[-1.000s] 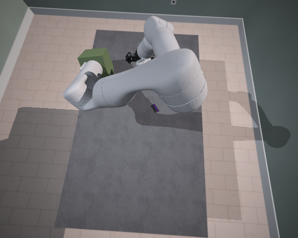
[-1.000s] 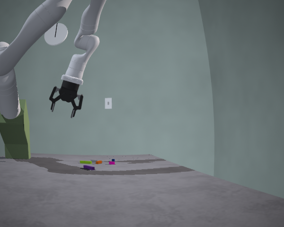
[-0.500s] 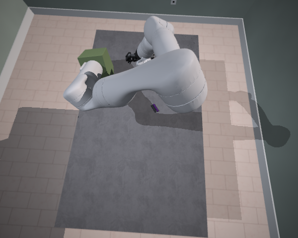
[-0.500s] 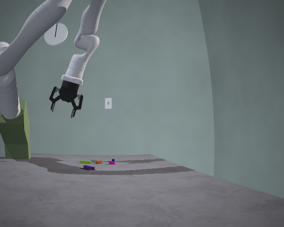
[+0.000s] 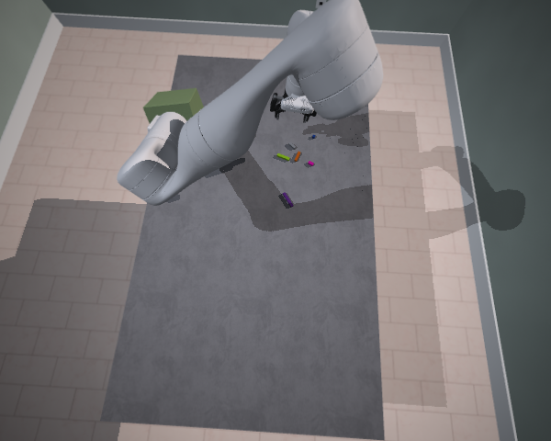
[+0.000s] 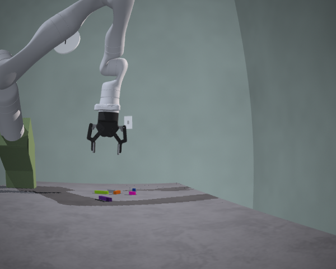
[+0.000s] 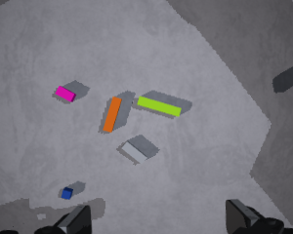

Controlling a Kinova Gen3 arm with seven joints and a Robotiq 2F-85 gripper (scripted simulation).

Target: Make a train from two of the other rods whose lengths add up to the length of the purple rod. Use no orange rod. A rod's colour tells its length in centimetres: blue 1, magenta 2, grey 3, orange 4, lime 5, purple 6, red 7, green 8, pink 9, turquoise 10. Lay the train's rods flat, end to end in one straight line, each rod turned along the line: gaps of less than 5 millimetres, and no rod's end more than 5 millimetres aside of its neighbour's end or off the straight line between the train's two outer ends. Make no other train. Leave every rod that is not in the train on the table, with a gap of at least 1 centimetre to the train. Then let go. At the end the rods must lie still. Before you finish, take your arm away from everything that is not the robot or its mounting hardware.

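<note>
Overhead, the gripper (image 5: 293,115) (image 6: 106,152) (image 7: 157,218) is seen high above the table (image 5: 242,308) (image 6: 168,231) (image 7: 210,166), its fingers spread wide with nothing held between them. The lime rod (image 5: 283,156) (image 6: 101,192) (image 7: 159,106) is shown lying flat at twelve o'clock from the gripper in the wrist view, its long axis pointed from between nine and ten to between three and four. That axis is set nearly along the line from finger to finger, so about a quarter turn of the wrist is judged to be needed before its sides can be pinched. The blue rod (image 5: 313,136) (image 6: 134,189) (image 7: 66,193), by the colour code the only partner that fits, is found between nine and ten o'clock from the gripper, well apart from the lime. No train is yet formed. The orange rod (image 5: 297,155) (image 6: 117,192) (image 7: 112,114) is placed near the lime's nine o'clock end, and the grey rod (image 5: 290,146) (image 6: 111,190) (image 7: 134,152) at seven o'clock from the lime; either could be nudged by a lowered finger.
</note>
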